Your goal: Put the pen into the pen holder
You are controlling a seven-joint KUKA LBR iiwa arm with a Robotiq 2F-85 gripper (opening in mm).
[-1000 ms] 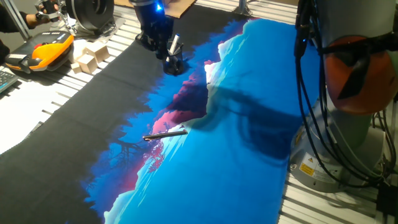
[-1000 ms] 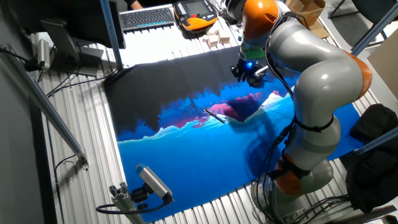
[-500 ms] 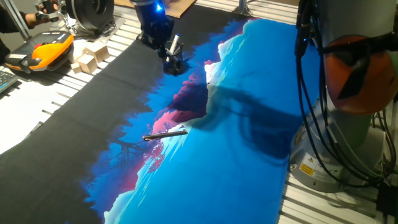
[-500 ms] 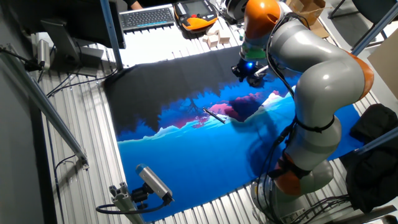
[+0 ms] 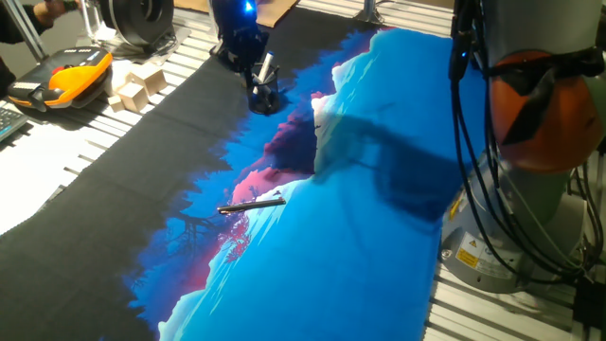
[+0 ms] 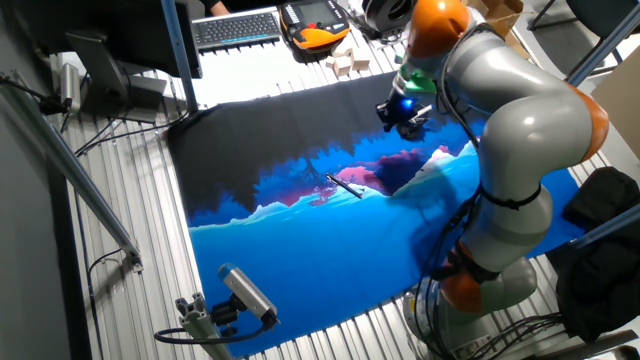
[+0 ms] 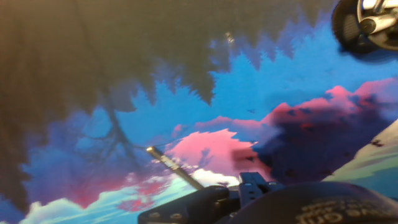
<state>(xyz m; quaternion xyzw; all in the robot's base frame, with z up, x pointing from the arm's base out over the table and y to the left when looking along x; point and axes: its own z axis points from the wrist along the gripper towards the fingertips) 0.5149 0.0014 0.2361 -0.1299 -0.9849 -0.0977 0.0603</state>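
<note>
The slender dark pen (image 5: 252,204) lies flat on the printed cloth, at the edge between the pink and blue areas. It also shows in the other fixed view (image 6: 344,186) and in the hand view (image 7: 175,167). The squat black pen holder (image 5: 265,98) stands far behind it with a thicker whitish pen sticking out. The holder shows at the top right of the hand view (image 7: 365,28). My gripper (image 5: 237,43) (image 6: 404,108) hovers high above the cloth, nearer the dark pen than the holder. It looks empty; its fingers are too dark to read.
Pale wooden blocks (image 5: 138,85) and an orange teach pendant (image 5: 68,78) sit at the far left beyond the cloth. A keyboard (image 6: 236,27) lies at the back. The arm's base and cables (image 5: 516,180) stand at the right.
The gripper has turned slightly in place. The dark pen has not moved.
</note>
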